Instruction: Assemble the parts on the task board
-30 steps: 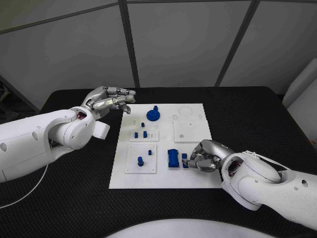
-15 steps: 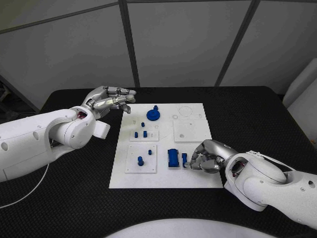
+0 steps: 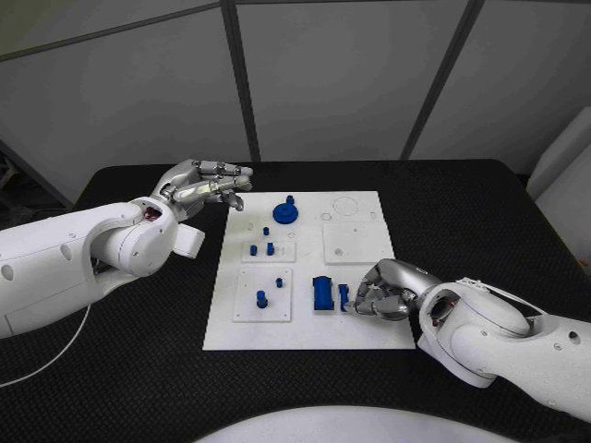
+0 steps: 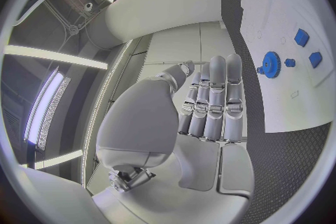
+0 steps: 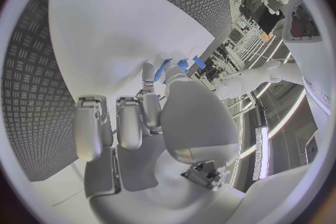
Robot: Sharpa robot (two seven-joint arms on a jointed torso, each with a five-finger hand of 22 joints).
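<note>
Right now you have the task board [image 3: 309,332] lying in the middle of the black table [image 3: 482,212], and everything else places itself against that white plate; your right hand [image 3: 382,293] sits low over the board's near right part, its fingers bent down around a small blue piece [image 3: 345,297] that stands just beside a larger upright blue block [image 3: 322,293]; from the head camera you cannot tell for sure whether the fingers pinch that small piece or only touch it; the right wrist camera shows the same hand [image 5: 150,117] with its fingers curled toward the white board [image 5: 112,28] and blue parts [image 5: 162,69] at the fingertips, too small to settle the hold. Your left hand [image 3: 205,187] hovers off the board's far left corner, above the table rather than the plate; its fingers are drawn together and bent, with nothing visible in them; the left wrist camera shows that hand [image 4: 210,106] with the fingers lying side by side and empty. On the board's far part, near that left hand, a round blue gear [image 3: 286,214] lies flat; nearer the middle, small blue pegs [image 3: 261,247] stand on a raised white tile; toward the near left, another blue peg [image 3: 261,298] stands on a second tile; a bare white tile [image 3: 350,244] sits on the board's right half.
</note>
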